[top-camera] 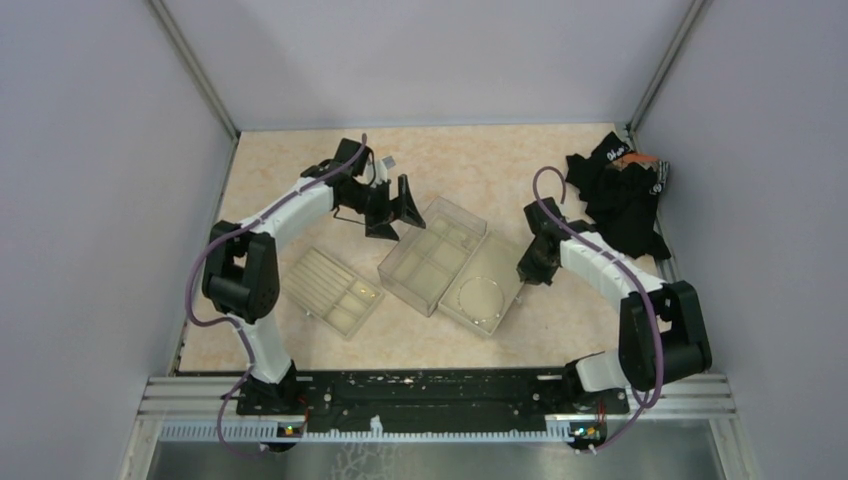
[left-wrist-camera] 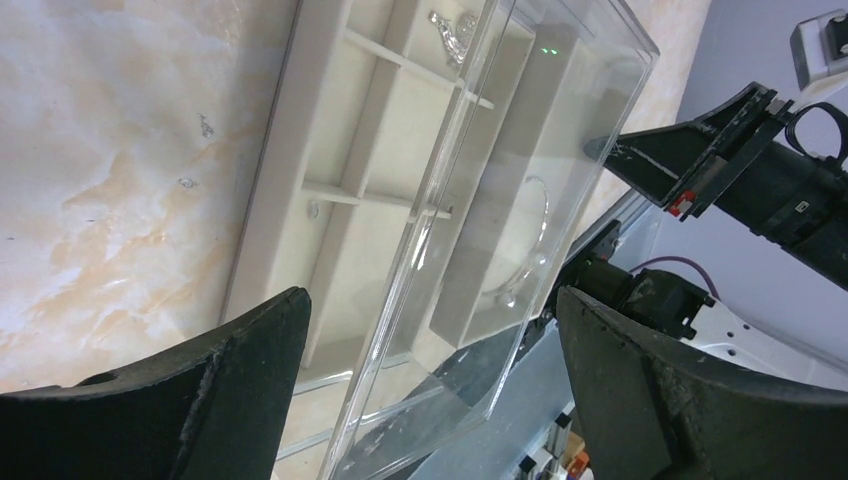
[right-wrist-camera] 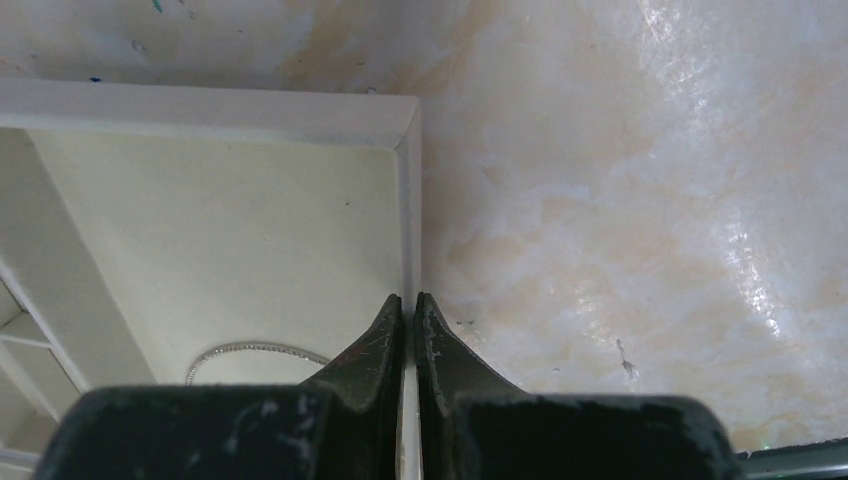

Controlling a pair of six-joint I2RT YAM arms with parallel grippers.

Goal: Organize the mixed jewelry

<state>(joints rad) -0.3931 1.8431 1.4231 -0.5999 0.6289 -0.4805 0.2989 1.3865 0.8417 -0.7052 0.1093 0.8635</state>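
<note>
The silvery wire loop point(top-camera: 480, 295) lay flat in the open beige tray point(top-camera: 500, 265), near its front end and apart from the walls. A tiny pale metallic piece point(left-wrist-camera: 455, 30) sat in a far compartment of the clear-walled compartmented box point(top-camera: 430, 262), which touched that tray along one long side.

The right hand point(top-camera: 527, 272) was closed tight on the tray's thin wall. Its tips were at the tray's right rim, with bare marbled surface point(right-wrist-camera: 620, 220) beyond.

The left hand point(top-camera: 395, 215) hung spread wide and empty over the box's far-left corner. A slotted tray point(top-camera: 335, 290) lay left of the box across a narrow gap. A black cloth heap point(top-camera: 620, 195) filled the far-right corner against the wall.
</note>
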